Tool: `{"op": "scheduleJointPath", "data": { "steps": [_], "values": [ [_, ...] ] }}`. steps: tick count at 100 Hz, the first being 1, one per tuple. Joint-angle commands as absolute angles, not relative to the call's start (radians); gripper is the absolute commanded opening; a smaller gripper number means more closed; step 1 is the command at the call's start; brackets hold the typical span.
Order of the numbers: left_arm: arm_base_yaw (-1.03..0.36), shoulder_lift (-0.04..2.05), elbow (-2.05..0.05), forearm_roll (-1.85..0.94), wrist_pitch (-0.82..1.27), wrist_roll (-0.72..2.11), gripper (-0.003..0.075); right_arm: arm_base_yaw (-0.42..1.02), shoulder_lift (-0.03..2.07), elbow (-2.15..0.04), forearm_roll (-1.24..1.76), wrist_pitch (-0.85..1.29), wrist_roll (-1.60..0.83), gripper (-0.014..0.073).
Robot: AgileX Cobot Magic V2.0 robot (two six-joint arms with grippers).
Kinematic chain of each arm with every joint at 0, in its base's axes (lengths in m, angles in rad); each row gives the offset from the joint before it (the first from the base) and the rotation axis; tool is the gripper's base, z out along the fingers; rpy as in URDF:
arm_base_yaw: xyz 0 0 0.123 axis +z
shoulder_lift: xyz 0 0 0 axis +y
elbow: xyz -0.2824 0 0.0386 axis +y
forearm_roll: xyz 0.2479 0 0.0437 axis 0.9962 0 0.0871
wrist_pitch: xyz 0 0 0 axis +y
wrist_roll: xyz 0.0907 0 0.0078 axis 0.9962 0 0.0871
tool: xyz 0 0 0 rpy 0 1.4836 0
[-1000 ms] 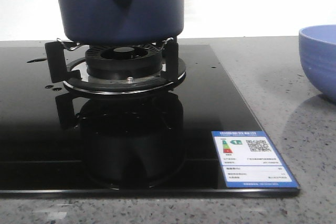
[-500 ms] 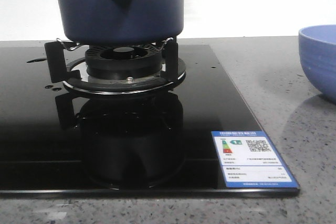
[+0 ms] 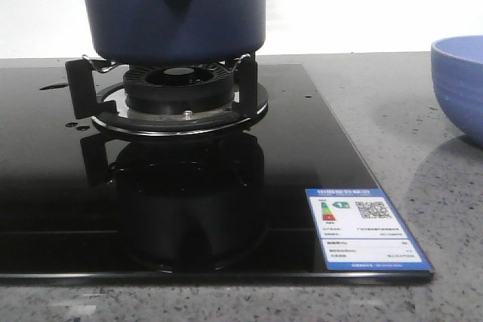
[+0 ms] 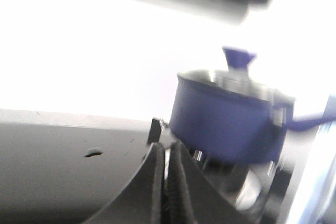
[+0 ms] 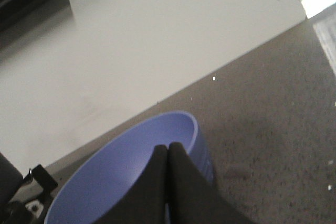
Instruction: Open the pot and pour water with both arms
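Sitting on the burner's metal supports point(image 3: 79, 84), your pot point(image 3: 177, 13) stands on the black glass hob point(image 3: 45, 186) with its lid knob point(image 4: 238, 56) on top. Your left end effector point(image 4: 167, 153) has its fingers pressed together, near the pot. Your right end effector point(image 5: 168, 153) is likewise pressed together, empty, above the lighter blue bowl point(image 5: 131, 177) on the worktop point(image 5: 273, 129).
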State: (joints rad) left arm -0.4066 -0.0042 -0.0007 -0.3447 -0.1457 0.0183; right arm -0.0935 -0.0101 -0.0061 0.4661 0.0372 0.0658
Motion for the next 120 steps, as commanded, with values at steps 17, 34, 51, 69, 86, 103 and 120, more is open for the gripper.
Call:
{"op": "scheduleJointPath", "data": {
  "steps": [17,34,51,69,86,103,120],
  "values": [
    [-0.418,-0.031,0.011,-0.665,-0.311,0.0,-0.002,-0.099,-0.008,-0.166,0.478,0.191,0.054,-0.0063],
    [-0.418,0.023,-0.136,-0.618,-0.111,0.029,-0.002,-0.099,0.1,-0.298,0.478,0.417,0.054,-0.0063],
    [-0.418,0.236,-0.366,-0.438,0.195,0.036,-0.002,-0.099,0.284,-0.477,0.476,0.683,0.047,-0.0063],
    [-0.418,0.515,-0.612,-0.45,0.474,0.208,-0.0015,-0.096,0.502,-0.673,0.476,0.951,0.02,-0.0063],
    [-0.418,0.703,-0.787,-0.866,0.703,0.761,-0.0004,-0.075,0.637,-0.803,0.52,1.117,-0.061,-0.0064],
    [-0.418,0.859,-0.856,-1.307,0.859,1.254,-0.0004,-0.066,0.663,-0.829,0.686,1.088,-0.259,-0.0065],
    [-0.418,0.976,-0.893,-1.462,0.849,1.448,0.0048,-0.066,0.656,-0.829,0.758,0.991,-0.442,-0.0064]
  ]
}}
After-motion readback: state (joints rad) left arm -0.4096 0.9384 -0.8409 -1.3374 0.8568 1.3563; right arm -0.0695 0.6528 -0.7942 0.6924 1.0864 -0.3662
